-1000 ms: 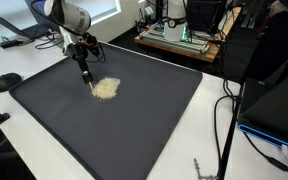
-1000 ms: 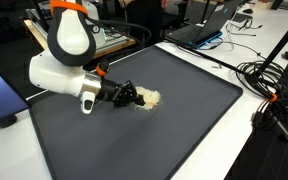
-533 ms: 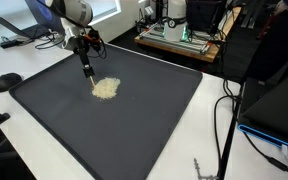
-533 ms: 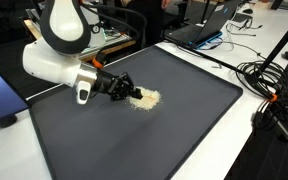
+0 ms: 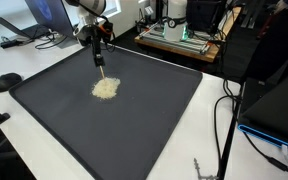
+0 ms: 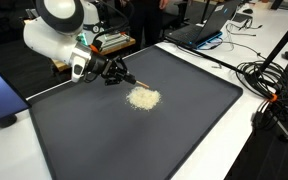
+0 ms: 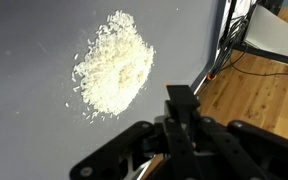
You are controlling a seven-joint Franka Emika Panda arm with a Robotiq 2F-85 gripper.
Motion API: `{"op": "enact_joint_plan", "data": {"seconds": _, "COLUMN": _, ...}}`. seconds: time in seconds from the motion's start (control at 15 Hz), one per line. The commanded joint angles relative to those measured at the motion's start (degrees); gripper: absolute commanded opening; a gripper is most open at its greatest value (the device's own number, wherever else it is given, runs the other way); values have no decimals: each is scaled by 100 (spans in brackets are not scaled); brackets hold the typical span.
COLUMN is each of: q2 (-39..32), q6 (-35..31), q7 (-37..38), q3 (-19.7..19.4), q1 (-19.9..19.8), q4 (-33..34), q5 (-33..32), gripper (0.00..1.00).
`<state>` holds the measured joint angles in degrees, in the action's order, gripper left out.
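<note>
Lifted and drawn back since a second ago, the pincer (image 5: 100, 52) hangs beyond the pile of pale grains (image 5: 105, 88), clamped on a slim stick (image 6: 130, 77). The grains lie on the dark mat (image 5: 149, 130) covering the tabletop (image 5: 206, 125). This looks like a pause between strokes; reaching them again calls for lowering the stick's tip.

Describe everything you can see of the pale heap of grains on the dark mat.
The heap is a low, loose, roughly oval mound of small off-white grains, rice-like, with strays at its edge. It lies on the dark mat. Only the mat touches it; the thin tool in the jaws hangs clear.
</note>
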<state>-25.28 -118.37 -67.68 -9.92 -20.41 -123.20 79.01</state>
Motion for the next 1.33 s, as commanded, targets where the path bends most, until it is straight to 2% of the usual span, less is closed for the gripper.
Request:
{"op": "enact_joint_plan", "data": {"seconds": 0.0, "q2": 882, "q6": -434, "q7": -77, "q3": -153, "q1": 373, "q4": -755, "q5": 112, "gripper": 3}}
{"op": "enact_joint_plan", "data": {"seconds": 0.13, "q2": 1175, "q6": -757, "q7": 45, "q3": -157, "q1": 563, "q4": -892, "q5": 4, "gripper": 3}}
{"op": "enact_joint_plan", "data": {"seconds": 0.33, "q2": 1513, "q6": -1596, "q7": 111, "q3": -81, "q1": 926, "q4": -1053, "q5": -312, "gripper": 3}}
{"op": "enact_joint_plan", "data": {"seconds": 0.6, "q2": 1804, "q6": -2633, "q7": 417, "q3": 55, "q1": 1305, "q4": -1183, "q5": -1068, "gripper": 3}}
{"op": "enact_joint_plan", "data": {"seconds": 0.93, "q2": 2047, "q6": -3381, "q7": 1221, "q3": 188, "q1": 1490, "q4": -1256, "q5": -2733, "gripper": 3}}
{"op": "enact_joint_plan", "data": {"seconds": 1.27, "q2": 2157, "q6": -4065, "q7": 2342, "q3": 56, "q1": 1858, "q4": -1398, "q5": -4783, "gripper": 3}}
